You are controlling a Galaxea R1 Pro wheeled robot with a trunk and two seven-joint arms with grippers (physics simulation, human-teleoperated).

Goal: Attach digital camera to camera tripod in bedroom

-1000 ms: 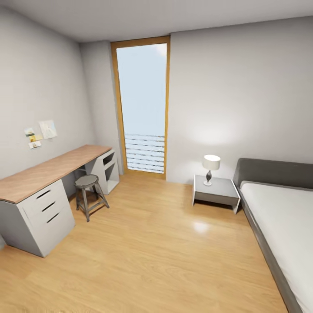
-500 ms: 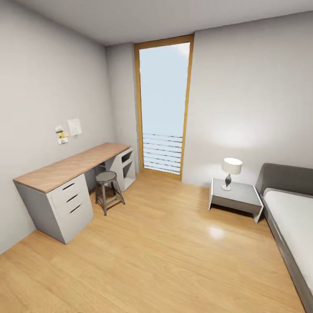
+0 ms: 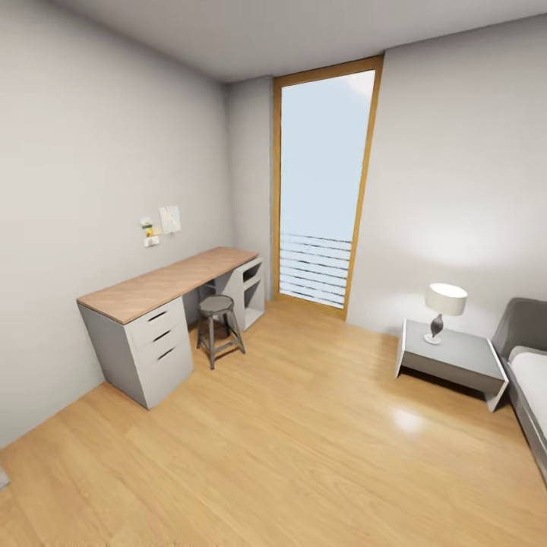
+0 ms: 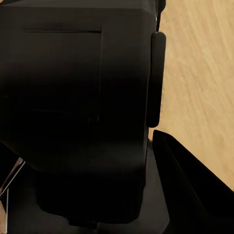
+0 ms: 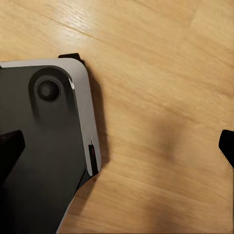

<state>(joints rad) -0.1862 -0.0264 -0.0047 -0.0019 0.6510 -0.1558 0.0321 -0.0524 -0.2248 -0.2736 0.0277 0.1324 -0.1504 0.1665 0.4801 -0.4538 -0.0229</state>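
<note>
This is the bedroom, with a light wood plank floor (image 3: 304, 441) and pale grey walls. The camera tripod is out of view. In the left wrist view a black boxy body with a faint rectangular panel, which I take to be the digital camera (image 4: 78, 97), sits right against the lens. My left gripper (image 4: 97, 161) is closed around it, one dark finger (image 4: 185, 180) lying along its side. In the right wrist view my right gripper (image 5: 122, 151) is open over bare floor, its fingertips at the frame's two edges, beside my own grey and black base (image 5: 44, 146).
A wood-topped desk with grey drawers (image 3: 163, 304) runs along the left wall, a round stool (image 3: 218, 327) in front of it. A tall wood-framed window (image 3: 323, 182) is ahead. A grey nightstand (image 3: 452, 361) with a lamp (image 3: 444, 308) and the bed's corner (image 3: 528, 357) are at right.
The whole head view has swung left: desk, window and nightstand slid right, the bed has nearly left the frame, and more of the left wall shows.
</note>
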